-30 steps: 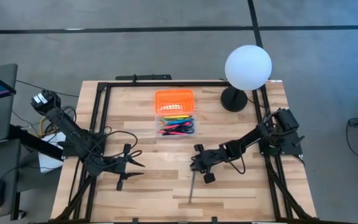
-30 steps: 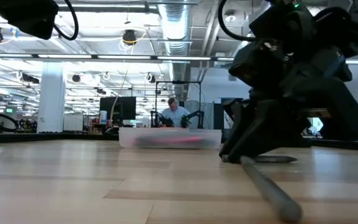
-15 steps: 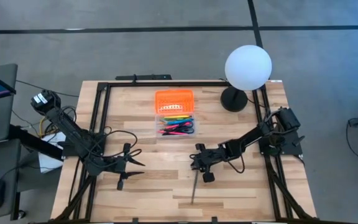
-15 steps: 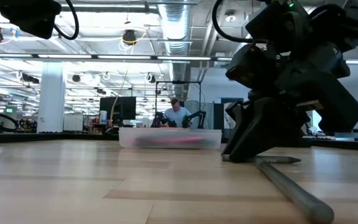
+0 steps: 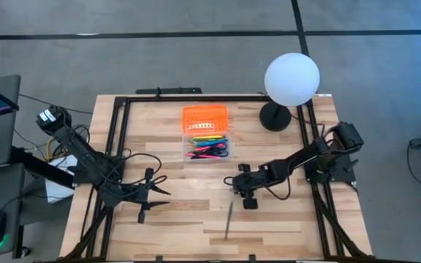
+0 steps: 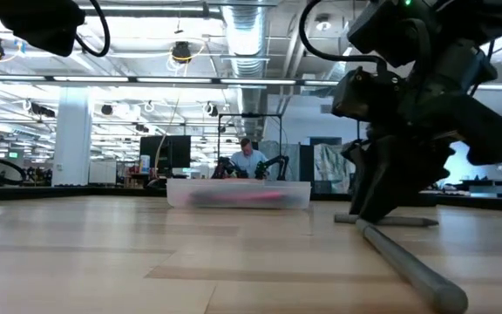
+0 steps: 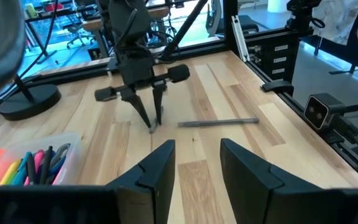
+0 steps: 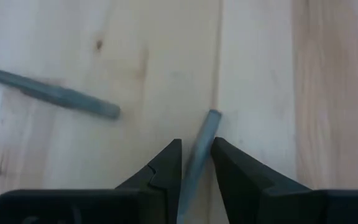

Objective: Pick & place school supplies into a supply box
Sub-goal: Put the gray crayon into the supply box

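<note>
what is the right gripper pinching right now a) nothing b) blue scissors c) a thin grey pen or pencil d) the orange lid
a: in the right wrist view a thin grey pencil-like stick lies under the right gripper's open fingers, while a second grey one lies loose on the table.

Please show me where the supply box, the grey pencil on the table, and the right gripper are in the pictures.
supply box (image 5: 205, 115): high view, on its orange lid.
grey pencil (image 5: 228, 220): high view, middle of its shaft, lying on the wood.
right gripper (image 7: 153, 124): left wrist view, between its fingertips, near the table.
</note>
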Controlling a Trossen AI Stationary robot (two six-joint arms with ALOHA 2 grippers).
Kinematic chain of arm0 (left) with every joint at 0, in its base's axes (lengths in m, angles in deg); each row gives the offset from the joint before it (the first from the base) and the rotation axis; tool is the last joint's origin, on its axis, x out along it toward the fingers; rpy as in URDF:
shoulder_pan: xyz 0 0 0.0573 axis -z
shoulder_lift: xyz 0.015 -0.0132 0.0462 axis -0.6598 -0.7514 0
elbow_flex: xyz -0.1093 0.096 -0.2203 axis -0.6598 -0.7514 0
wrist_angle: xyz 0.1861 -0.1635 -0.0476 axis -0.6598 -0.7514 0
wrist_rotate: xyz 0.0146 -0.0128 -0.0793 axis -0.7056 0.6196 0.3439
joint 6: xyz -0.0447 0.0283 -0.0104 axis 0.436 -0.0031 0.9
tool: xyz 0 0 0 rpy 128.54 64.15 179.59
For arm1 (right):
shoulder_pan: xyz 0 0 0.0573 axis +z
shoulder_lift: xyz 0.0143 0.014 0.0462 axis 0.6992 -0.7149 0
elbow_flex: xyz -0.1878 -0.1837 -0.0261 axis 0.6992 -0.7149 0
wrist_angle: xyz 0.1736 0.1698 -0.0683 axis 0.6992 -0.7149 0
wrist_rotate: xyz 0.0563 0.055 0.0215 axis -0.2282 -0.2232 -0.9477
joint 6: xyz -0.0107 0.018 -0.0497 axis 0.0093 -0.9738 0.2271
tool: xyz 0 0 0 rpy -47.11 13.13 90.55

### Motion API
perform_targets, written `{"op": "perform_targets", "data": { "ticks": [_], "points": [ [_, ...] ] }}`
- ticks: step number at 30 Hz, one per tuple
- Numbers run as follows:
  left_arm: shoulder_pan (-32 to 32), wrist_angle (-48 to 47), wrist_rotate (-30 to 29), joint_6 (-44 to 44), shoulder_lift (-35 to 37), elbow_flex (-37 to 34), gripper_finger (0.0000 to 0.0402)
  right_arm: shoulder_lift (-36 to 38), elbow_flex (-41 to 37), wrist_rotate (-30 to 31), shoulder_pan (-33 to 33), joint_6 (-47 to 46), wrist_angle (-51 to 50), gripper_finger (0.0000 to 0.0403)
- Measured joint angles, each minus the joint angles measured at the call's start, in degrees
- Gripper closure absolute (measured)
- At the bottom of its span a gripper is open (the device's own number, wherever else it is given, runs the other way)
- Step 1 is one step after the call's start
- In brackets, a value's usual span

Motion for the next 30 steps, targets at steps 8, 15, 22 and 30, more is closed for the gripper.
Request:
{"op": "perform_targets", "data": {
  "ticks": [8,15,22,30],
  "points": [
    [0.0,-0.8,0.3,0.8,0.0,0.0,0.0279,0.7,2.1,0.0,-0.1,-6.5,-9.8,0.0313],
    [0.0,-1.2,0.3,0.9,0.0,0.0,0.0279,0.5,2.6,0.0,-0.1,-8.4,-11.9,0.0328],
    [0.0,-1.7,0.3,0.9,0.0,0.0,0.0278,0.5,2.7,-0.3,-0.5,-8.0,-12.8,0.0390],
    [0.0,-2.6,0.3,0.9,0.0,0.0,0.0278,0.5,2.8,-0.6,-0.8,-6.8,-13.7,0.0388]
  ]
}}
